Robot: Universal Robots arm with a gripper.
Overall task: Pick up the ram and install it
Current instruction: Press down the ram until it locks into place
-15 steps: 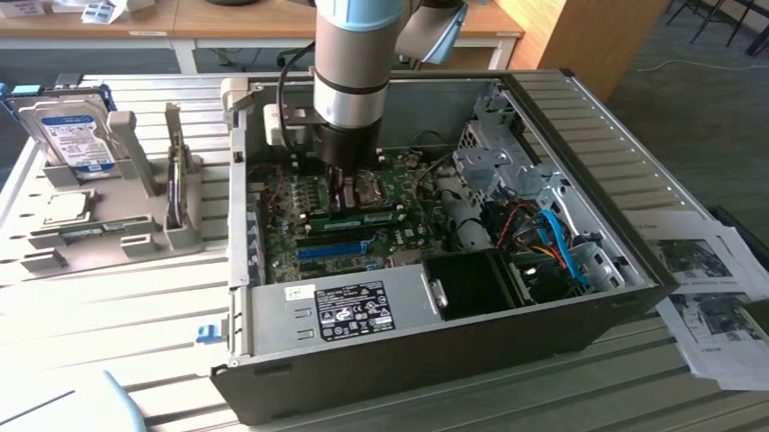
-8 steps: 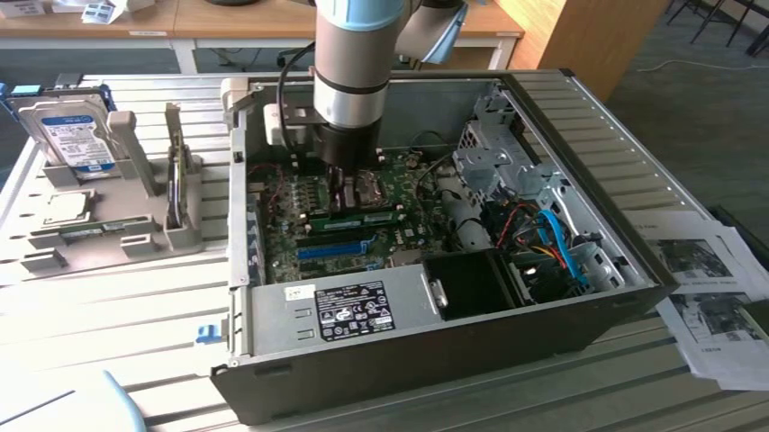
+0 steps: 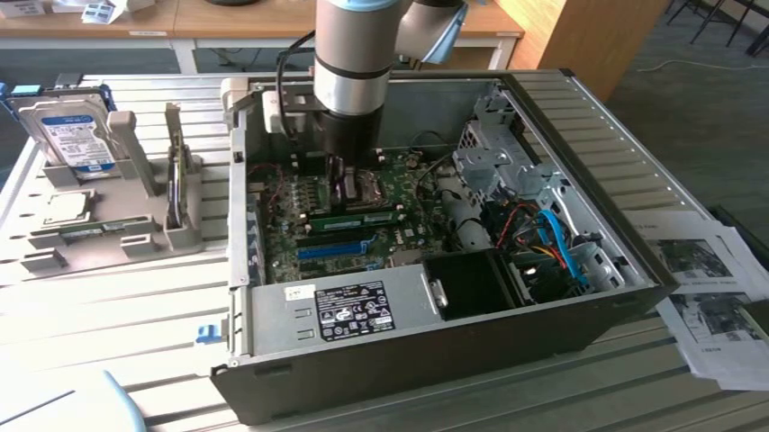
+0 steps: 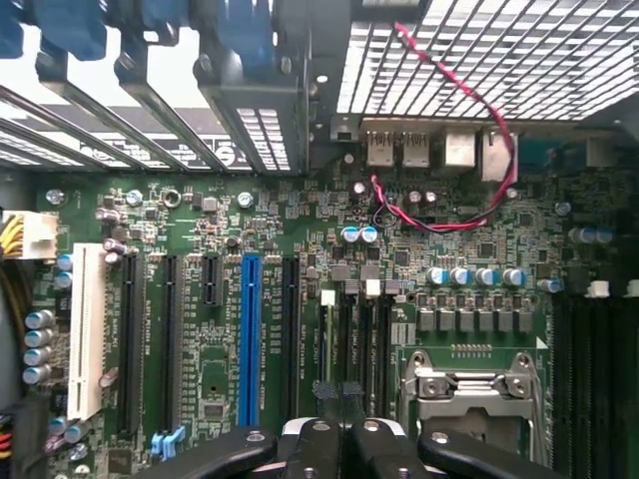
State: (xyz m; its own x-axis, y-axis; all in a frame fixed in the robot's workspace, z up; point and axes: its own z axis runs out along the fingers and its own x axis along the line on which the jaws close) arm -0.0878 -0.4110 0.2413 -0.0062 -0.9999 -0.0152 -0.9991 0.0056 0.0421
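- Gripper (image 4: 334, 444) is down inside the open computer case (image 3: 625, 297), low over the motherboard (image 4: 300, 299); jaws together, nothing visibly between them.
- Ram (image 3: 357, 218) lies mid-frame in the exterior view, apparently in its slot just below the arm (image 3: 355, 81).
- Judgement: seating step; press straight down and evenly so both ends latch, staying off the processor socket (image 4: 474, 394).

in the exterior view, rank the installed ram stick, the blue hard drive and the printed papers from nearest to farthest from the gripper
1. ram stick: on the motherboard, just below the gripper.
2. blue hard drive: upright in the stand, at the view's left.
3. printed papers: on the table beside the case, at the view's right.
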